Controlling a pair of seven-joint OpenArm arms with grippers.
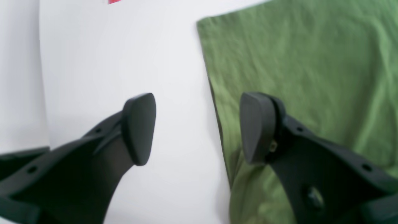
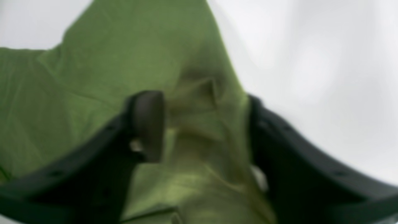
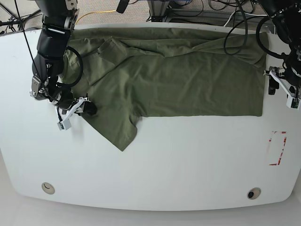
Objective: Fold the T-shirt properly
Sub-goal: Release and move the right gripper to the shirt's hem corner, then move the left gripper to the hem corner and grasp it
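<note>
The olive-green T-shirt [image 3: 178, 75] lies spread flat across the far half of the white table [image 3: 164, 169], with one sleeve [image 3: 115, 129] pointing toward the front left. My right gripper [image 3: 81, 109] sits at the shirt's left edge. In the right wrist view it [image 2: 202, 124] is open, with a raised fold of cloth [image 2: 199, 102] between its jaws. My left gripper [image 3: 273, 85] is at the shirt's right edge. In the left wrist view it [image 1: 199, 127] is open and straddles the cloth edge [image 1: 214, 102], one finger [image 1: 258, 127] over the shirt and the other finger [image 1: 140, 127] over bare table.
A red tape outline [image 3: 277, 148] marks the table at the right, and shows as a red scrap [image 1: 114, 1] in the left wrist view. Two round holes [image 3: 47, 188] sit near the front edge. Cables [image 3: 235, 19] lie behind the table.
</note>
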